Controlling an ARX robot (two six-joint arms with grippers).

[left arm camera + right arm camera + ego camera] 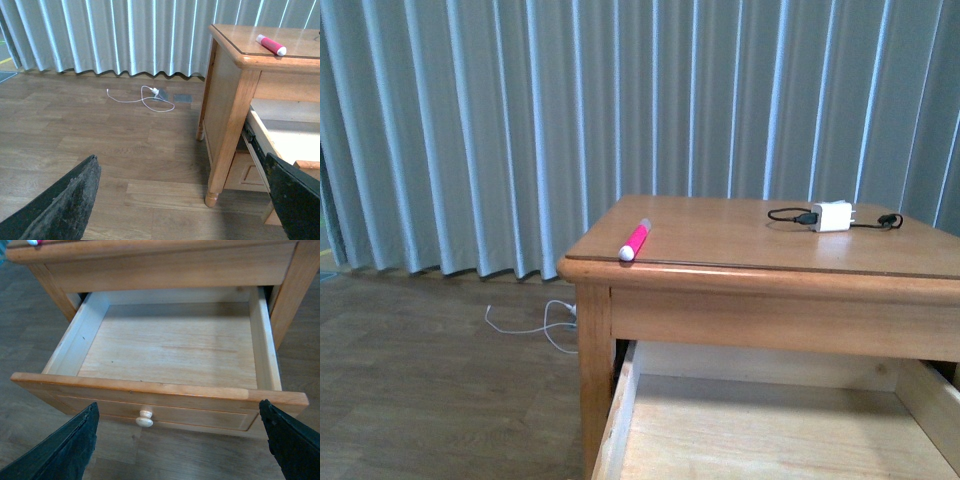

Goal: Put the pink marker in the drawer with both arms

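The pink marker (634, 241) lies on the cabinet top near its front left corner, white end toward the edge; it also shows in the left wrist view (270, 44). The drawer (165, 347) is pulled out, pale wood inside and empty, with a round knob (144, 418) on its front; its rim shows in the front view (618, 410). My left gripper (185, 200) is open, low above the floor to the left of the cabinet. My right gripper (180, 440) is open, just in front of the drawer front. Neither arm shows in the front view.
A white charger (832, 216) with a black cable lies on the cabinet top at the right. A white cable (142, 96) lies on the wooden floor by the curtain. The cabinet's front left leg (220, 165) stands close to my left gripper.
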